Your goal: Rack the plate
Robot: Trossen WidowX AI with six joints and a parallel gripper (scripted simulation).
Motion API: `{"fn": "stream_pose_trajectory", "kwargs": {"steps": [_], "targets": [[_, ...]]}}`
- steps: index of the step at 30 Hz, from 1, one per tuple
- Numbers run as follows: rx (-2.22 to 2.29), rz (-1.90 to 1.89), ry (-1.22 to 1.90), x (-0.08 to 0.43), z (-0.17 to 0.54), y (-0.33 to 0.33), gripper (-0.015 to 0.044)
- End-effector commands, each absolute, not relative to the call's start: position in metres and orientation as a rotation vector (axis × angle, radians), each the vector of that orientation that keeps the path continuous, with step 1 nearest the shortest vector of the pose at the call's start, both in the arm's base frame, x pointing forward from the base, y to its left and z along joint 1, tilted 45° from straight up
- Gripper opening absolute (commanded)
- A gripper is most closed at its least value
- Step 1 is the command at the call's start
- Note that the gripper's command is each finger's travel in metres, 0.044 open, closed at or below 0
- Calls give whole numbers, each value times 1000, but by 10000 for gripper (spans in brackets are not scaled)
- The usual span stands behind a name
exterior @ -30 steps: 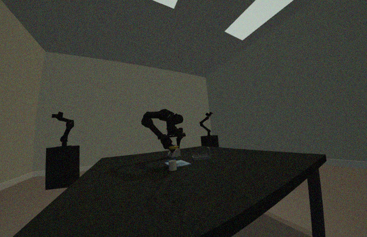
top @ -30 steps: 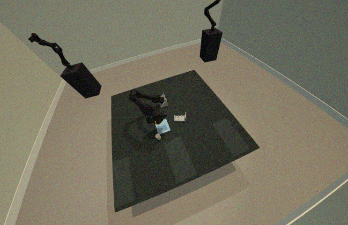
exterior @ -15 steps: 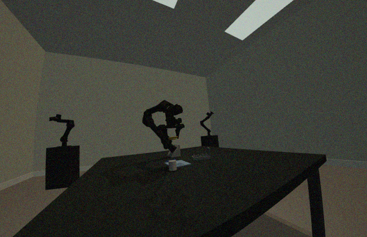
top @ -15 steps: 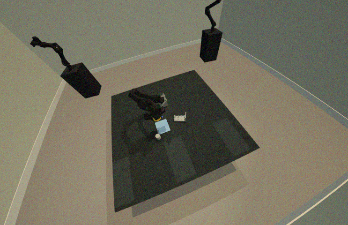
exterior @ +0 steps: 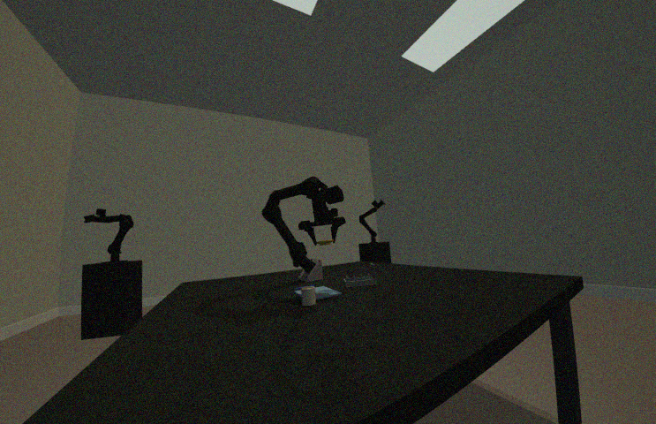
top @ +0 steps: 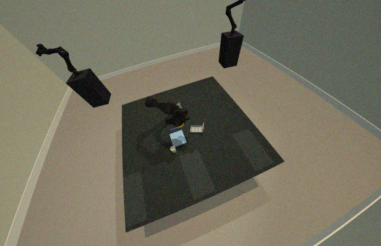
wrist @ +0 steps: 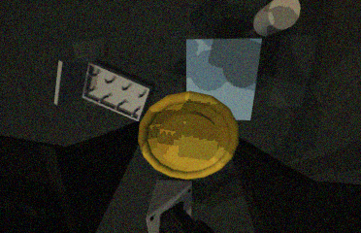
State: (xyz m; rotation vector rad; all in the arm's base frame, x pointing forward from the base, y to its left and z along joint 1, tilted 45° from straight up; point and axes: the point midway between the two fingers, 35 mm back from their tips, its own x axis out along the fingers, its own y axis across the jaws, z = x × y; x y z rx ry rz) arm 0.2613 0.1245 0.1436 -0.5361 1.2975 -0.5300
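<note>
The yellow round plate (top: 181, 125) (exterior: 325, 243) (wrist: 188, 136) lies roughly level between the fingertips, high above the table. My gripper (exterior: 324, 242) (wrist: 187, 134) is shut on it, with the fingers wide apart at opposite sides of its rim. The pale dish rack (top: 196, 132) (exterior: 360, 284) (wrist: 115, 92) stands on the table, to the right of the gripper in the top and exterior views and to the left in the wrist view. It has rows of short pegs and a taller piece at one end. All its slots that show look empty. In the top view the arm hides most of the plate.
A light blue square mat (top: 177, 134) (exterior: 324, 292) (wrist: 244, 104) lies near the rack. A pale cup (top: 173, 149) (exterior: 308, 296) (wrist: 281, 16) stands beside it. A blue utensil (top: 174, 128) shows near the mat. A grey angled piece (exterior: 316, 271) (wrist: 161, 196) stands by the arm's base.
</note>
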Motion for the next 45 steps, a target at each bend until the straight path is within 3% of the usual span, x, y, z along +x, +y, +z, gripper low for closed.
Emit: {"fn": "stream_pose_trajectory", "kwargs": {"steps": [1,15,45], "targets": [[-444,-623,1276,245,123,143,0],[-351,-715,1296,225,93,157,0],[-338,-60,1755,225,30,116,0]]}}
